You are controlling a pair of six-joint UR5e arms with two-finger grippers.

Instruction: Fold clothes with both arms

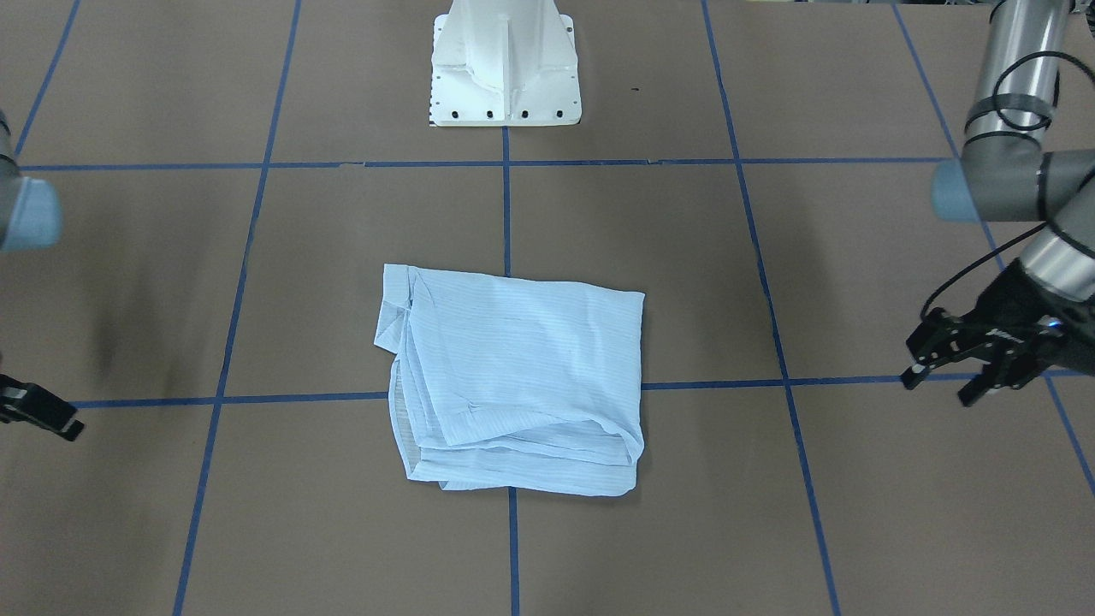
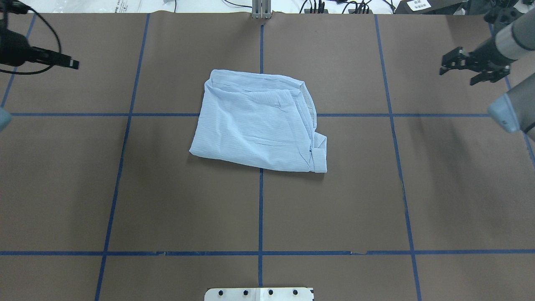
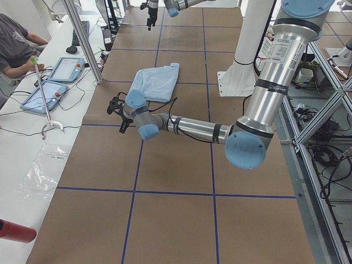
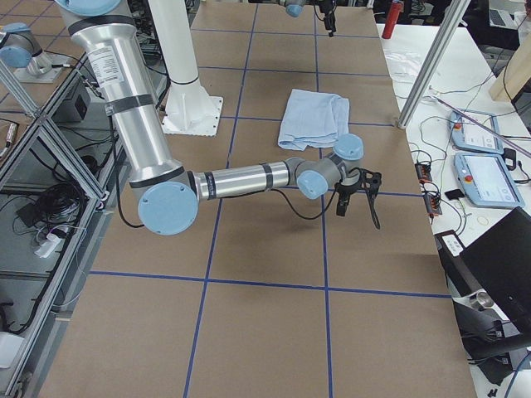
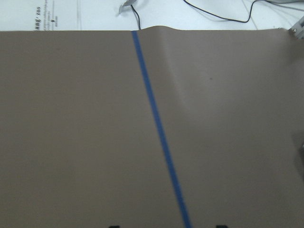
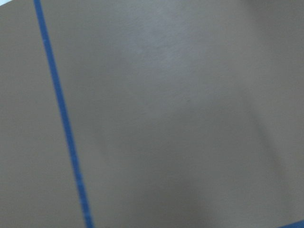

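Since both grippers sit out at the worktop's ends with the shirt [image 1: 513,376] between them, reach-in direction is the thing to get right. Front-facing: shirt is a folded packet at the centre of the table [image 1: 855,513], lying over a crossing of the blue tape [image 1: 282,398]. left gripper [image 1: 939,385] hovers near the frame's right end, fingers spread wide and empty, tips aimed inward at the shirt. right gripper [image 1: 47,417] barely clips the frame at its left end, so its spread is unreadable here. Overhead: the right gripper shows both fingers well apart and empty. The left one is seen edge-on. Both line up roughly with the packet's far edge, about equally far from it, so neither arm is nearer. The packet is only slightly longer end to end than front to back and a bit skewed, with its stacked loose edges facing the right end. Left-end view: the near arm is stretched toward the far edge, with the shirt beyond it toward centre. Right-end view: same picture mirrored, near gripper pointing down, shirt well apart from it. Left wrist: bare surface, one tape line, two dark fingertips [image 5: 114,226] wide apart at the bottom, no shirt. Right wrist: blurred surface and tape only. My read: any further fold needs both arms to travel inward and slightly back toward the robot's edge. The packet may already count as done.
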